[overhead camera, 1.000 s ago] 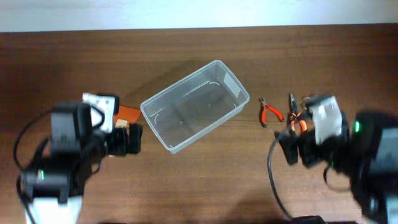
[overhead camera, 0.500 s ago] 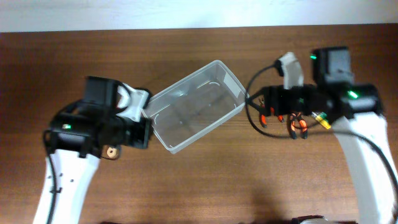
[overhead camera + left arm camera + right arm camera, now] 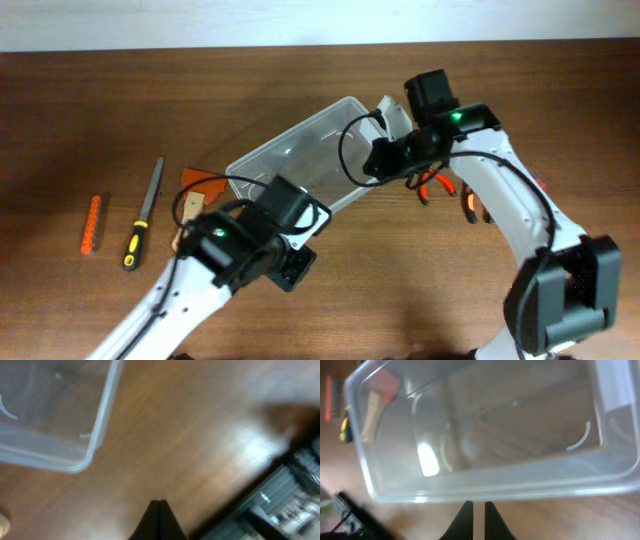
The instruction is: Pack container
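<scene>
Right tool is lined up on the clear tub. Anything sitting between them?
Nothing visible. In the wrist view the right tool points straight at the near wall of the clear rectangular plastic container, with only bare brown wooden table between them. The orange-handled pliers lie outside that gap.

left fingers [image 3: 151, 526] pressed together; right fingers [image 3: 463, 523] also closed.

— What's moved on your side?
— I swung the left gripper [image 3: 159, 505] from nine o'clock in to the container's [image 3: 300, 155] six o'clock edge and closed it. That uncovered a file [image 3: 145, 215] and an orange strip [image 3: 92, 223] at nine.
— I brought the right gripper [image 3: 478, 506] across to its three o'clock end, also closed.
</scene>
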Controlling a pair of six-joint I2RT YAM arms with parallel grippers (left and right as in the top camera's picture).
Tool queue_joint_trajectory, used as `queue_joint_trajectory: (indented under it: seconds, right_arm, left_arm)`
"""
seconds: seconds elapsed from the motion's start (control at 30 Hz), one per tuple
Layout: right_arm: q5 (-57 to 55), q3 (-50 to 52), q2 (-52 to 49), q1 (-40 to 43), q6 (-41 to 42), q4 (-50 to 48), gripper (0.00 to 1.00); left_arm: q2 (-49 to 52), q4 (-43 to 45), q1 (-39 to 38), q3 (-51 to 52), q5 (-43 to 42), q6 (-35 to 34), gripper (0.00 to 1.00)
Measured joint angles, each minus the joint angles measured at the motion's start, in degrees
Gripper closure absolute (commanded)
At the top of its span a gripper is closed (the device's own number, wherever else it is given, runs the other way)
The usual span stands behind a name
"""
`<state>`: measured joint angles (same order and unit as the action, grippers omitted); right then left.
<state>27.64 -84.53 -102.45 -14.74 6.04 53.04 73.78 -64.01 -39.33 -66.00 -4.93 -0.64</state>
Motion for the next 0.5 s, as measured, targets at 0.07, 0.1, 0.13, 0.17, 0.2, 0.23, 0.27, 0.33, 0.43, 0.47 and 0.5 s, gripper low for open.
queue_joint_trajectory:
  seconds: [0.07, 0.1, 0.13, 0.17, 0.2, 0.23, 0.27, 0.33, 0.43, 0.47, 0.5]
  right_arm:
    - [-1.07, 0.0, -0.92, 0.0, 0.46, -1.79, 0.91]
    - [-1.46, 0.0, -1.05, 0.0, 0.66, -2.32, 0.91]
    - [-2.01, 0.0, -1.14, 0.0, 0.85, -2.82, 0.91]
    - [-2.67, 0.0, -1.14, 0.0, 1.05, -3.21, 0.91]
    - [-3.17, -0.02, -1.14, 0.0, 1.2, -3.61, 0.91]
    - [-3.61, -0.02, -1.14, 0.0, 1.33, -4.07, 0.9]
    - [-3.93, -0.02, -1.14, 0.0, 1.49, -4.55, 0.9]
    - [-4.39, -0.02, -1.14, 0.0, 1.49, -5.64, 0.9]
    - [-4.96, -0.02, -1.22, 0.0, 1.53, -7.06, 0.89]
    - [-5.31, -0.02, -1.33, 0.0, 1.55, -7.19, 0.9]
    - [-5.75, -0.02, -1.46, 0.0, 1.53, -7.23, 0.89]
  left_arm:
    - [1.22, 4.24, -0.11, 2.43, 1.6, -0.55, 0.98]
    - [1.92, 6.05, -0.11, 3.32, 2.16, -0.72, 0.98]
    - [2.84, 7.98, -0.09, 4.11, 2.73, -0.85, 0.98]
    - [4.07, 9.94, -0.09, 4.76, 3.43, -0.94, 0.98]
    - [5.33, 11.19, -0.09, 5.11, 3.96, -0.96, 0.98]
    - [6.75, 12.35, -0.11, 5.4, 4.42, -0.98, 0.98]
    - [8.57, 13.33, -0.09, 5.49, 5.01, -0.98, 0.98]
    - [11.96, 14.88, -0.09, 5.49, 5.88, -1.03, 0.98]
    - [17.2, 16.87, -0.11, 5.51, 7.39, -1.16, 0.98]
    - [18.58, 17.22, -0.11, 5.53, 7.87, -1.18, 0.98]
    - [19.74, 17.44, -0.11, 5.6, 8.35, -1.18, 0.98]
